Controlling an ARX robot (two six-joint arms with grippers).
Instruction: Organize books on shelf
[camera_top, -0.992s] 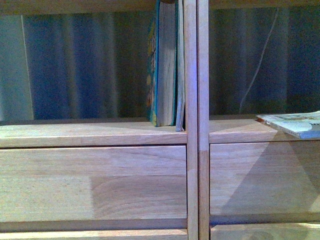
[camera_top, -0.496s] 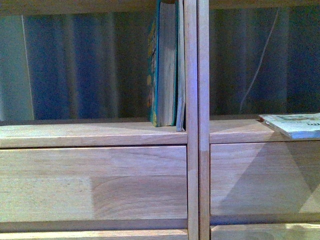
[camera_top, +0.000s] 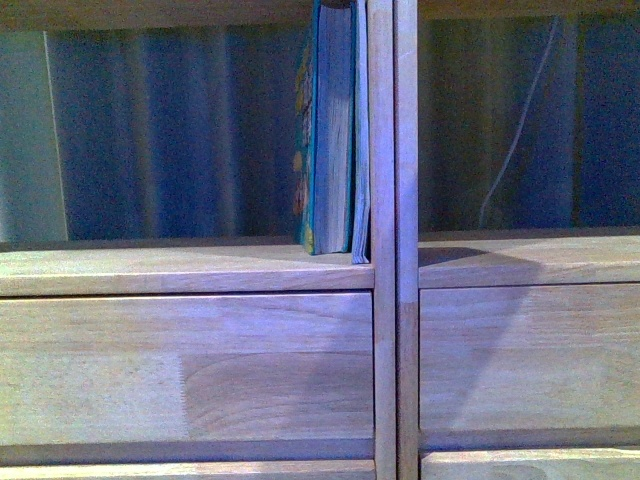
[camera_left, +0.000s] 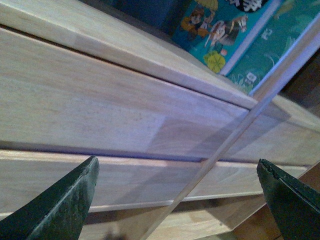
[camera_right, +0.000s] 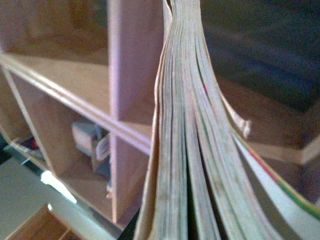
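A thick teal-green book (camera_top: 328, 130) with cream page edges stands upright on the left bay of the light-wood shelf (camera_top: 180, 268), against the upright post. A thin booklet (camera_top: 361, 140) stands between it and the post. The teal cover also shows in the left wrist view (camera_left: 235, 35). My left gripper (camera_left: 177, 192) is open and empty, facing the drawer fronts below that book. My right gripper is shut on a book (camera_right: 190, 150), whose cream page edges fill the right wrist view; the fingers are hidden behind it. Neither arm shows in the front view.
Twin upright posts (camera_top: 393, 240) divide the two bays. Plain drawer fronts (camera_top: 190, 365) lie below the boards. A thin white cord (camera_top: 515, 140) hangs behind the right bay. In the right wrist view a wooden divider (camera_right: 125, 100) and lower compartments with small items (camera_right: 90, 142) show.
The book lying at the right edge of the right bay is gone from the front view and is now held in my right gripper. The standing books have not moved.
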